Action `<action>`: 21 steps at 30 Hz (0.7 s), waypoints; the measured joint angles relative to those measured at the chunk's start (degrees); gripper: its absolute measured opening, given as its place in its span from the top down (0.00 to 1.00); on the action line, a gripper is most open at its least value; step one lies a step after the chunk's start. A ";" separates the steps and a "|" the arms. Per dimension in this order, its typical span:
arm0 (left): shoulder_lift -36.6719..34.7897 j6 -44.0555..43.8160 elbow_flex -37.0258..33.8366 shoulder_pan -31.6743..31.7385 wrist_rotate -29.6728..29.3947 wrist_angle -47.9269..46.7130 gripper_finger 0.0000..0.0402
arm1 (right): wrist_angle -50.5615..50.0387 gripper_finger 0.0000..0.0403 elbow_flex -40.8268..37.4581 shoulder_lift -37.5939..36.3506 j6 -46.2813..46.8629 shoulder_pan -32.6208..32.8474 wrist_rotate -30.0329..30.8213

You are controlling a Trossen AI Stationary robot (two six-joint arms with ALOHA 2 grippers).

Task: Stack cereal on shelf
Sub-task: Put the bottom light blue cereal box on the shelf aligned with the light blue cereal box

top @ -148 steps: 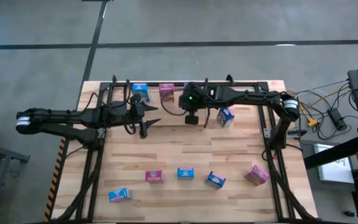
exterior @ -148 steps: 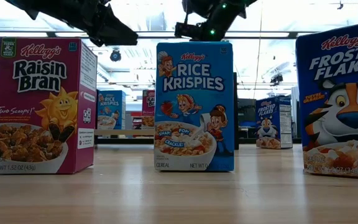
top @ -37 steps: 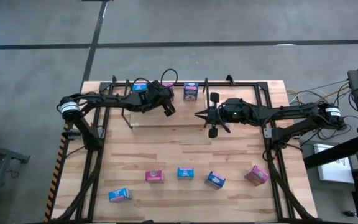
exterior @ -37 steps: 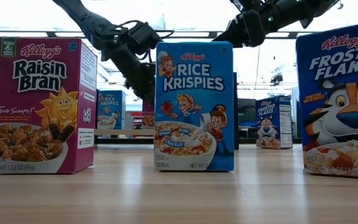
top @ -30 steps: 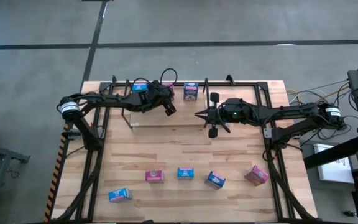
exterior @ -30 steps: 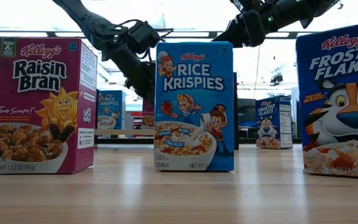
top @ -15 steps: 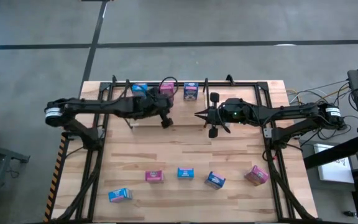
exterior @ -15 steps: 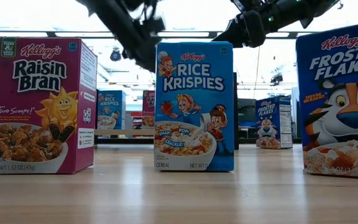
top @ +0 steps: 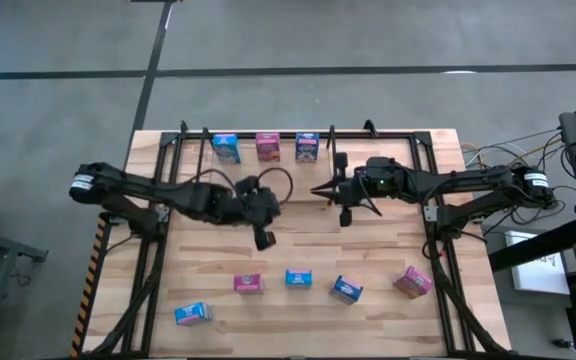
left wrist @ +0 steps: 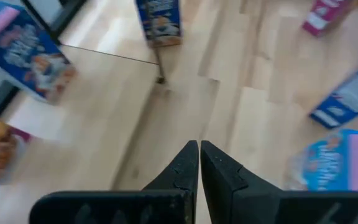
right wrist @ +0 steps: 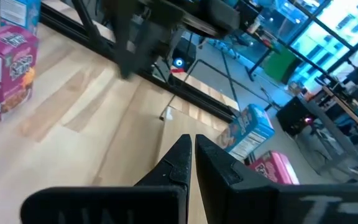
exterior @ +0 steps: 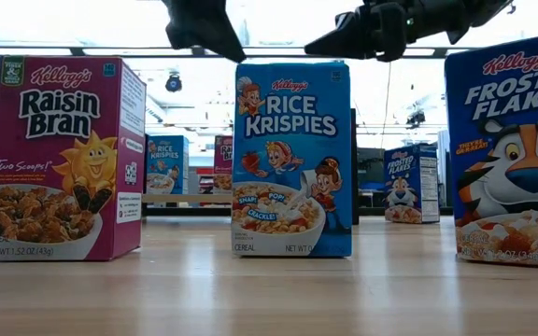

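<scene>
The left gripper (top: 263, 240), fingers pressed together on nothing, hangs over mid-table with five cereal boxes (top: 298, 279) in a row nearer the front edge, while the right gripper (top: 317, 188), likewise clenched empty, sits just before the shelf (top: 268, 133) holding three boxes.

Bright, even overhead lighting.
Ceiling lights (exterior: 278, 19) glare behind silhouetted arms; cereal boxes (left wrist: 27, 50) blur in the left wrist view.
</scene>
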 joint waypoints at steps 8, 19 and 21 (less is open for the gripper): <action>0.37 -7.30 1.75 -3.96 5.73 -2.16 0.98 | 2.09 0.97 -0.01 -0.31 -1.21 0.03 -8.01; 0.48 -24.10 6.12 -7.04 20.47 -16.39 0.72 | 4.28 0.97 -0.29 -0.33 -1.31 0.16 -9.21; 0.50 -25.75 6.19 -9.34 20.44 -16.38 0.64 | 4.28 0.97 -0.32 -0.33 -1.33 0.16 -9.19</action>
